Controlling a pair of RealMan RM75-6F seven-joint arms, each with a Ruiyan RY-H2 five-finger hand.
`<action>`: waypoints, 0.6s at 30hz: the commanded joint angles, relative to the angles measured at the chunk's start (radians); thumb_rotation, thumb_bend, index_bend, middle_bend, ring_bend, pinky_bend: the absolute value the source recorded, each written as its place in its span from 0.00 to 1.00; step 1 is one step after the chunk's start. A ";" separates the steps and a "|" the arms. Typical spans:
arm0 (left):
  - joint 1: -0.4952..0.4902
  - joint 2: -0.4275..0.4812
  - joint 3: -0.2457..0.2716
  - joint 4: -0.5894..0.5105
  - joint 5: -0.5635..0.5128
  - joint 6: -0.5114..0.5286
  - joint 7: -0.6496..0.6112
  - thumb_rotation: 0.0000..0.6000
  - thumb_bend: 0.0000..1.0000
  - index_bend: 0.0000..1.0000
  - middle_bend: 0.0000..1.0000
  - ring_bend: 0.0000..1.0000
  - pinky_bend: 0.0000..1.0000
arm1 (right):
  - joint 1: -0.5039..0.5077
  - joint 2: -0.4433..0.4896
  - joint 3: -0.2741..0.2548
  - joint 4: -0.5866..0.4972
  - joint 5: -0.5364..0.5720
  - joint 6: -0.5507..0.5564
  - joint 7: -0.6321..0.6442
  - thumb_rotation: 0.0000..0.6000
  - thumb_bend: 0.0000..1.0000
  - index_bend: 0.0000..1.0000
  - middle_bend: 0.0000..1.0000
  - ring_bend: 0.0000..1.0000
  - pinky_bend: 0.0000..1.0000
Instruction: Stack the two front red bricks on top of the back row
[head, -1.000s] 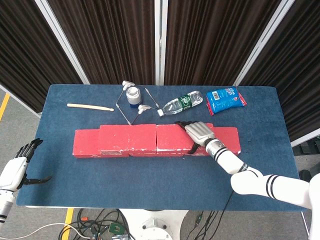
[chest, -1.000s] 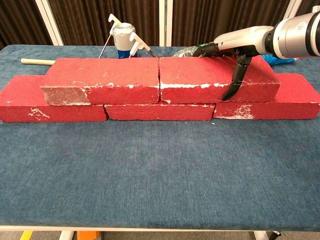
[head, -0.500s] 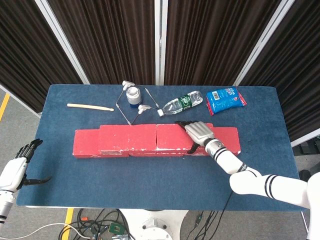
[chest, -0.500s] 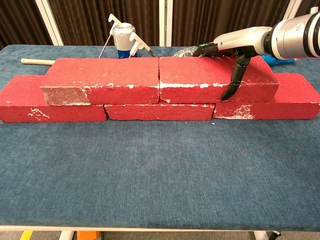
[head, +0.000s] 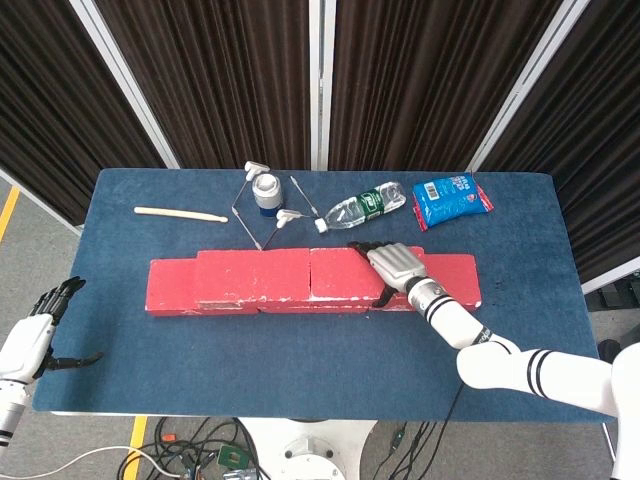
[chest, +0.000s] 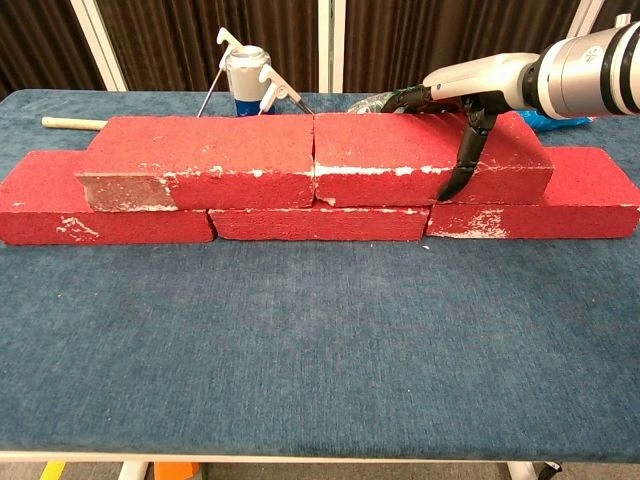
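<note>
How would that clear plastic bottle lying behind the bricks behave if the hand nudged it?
The plastic bottle lies on its side and looks round, so it would probably roll. It looks mostly empty, so likely light and easily shoved. Thin clear walls would probably dent if the right hand squeezed.

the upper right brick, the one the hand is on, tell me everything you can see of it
The upper right brick is a long red block, rough-looking, with white chipped patches along its front top edge. It lies flat in the top row, resting on the bottom row of bricks, spanning the joint between the middle and right ones. Its left end butts against the upper left brick. The right hand lies over its top, with a dark thumb pressed down its front face.
</note>
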 joint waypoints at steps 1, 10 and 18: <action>0.001 -0.001 0.001 0.002 -0.001 0.001 -0.001 1.00 0.01 0.01 0.00 0.00 0.00 | 0.003 -0.001 0.000 0.002 0.006 -0.006 0.001 1.00 0.10 0.00 0.16 0.16 0.28; 0.003 -0.001 0.002 0.005 -0.001 0.001 -0.005 1.00 0.01 0.01 0.00 0.00 0.00 | 0.011 -0.005 -0.004 0.006 0.020 -0.016 -0.003 1.00 0.09 0.00 0.15 0.15 0.28; 0.004 0.001 0.002 0.007 -0.002 0.003 -0.012 1.00 0.01 0.01 0.00 0.00 0.00 | 0.012 -0.002 0.000 0.002 0.020 -0.027 0.012 1.00 0.00 0.00 0.04 0.02 0.16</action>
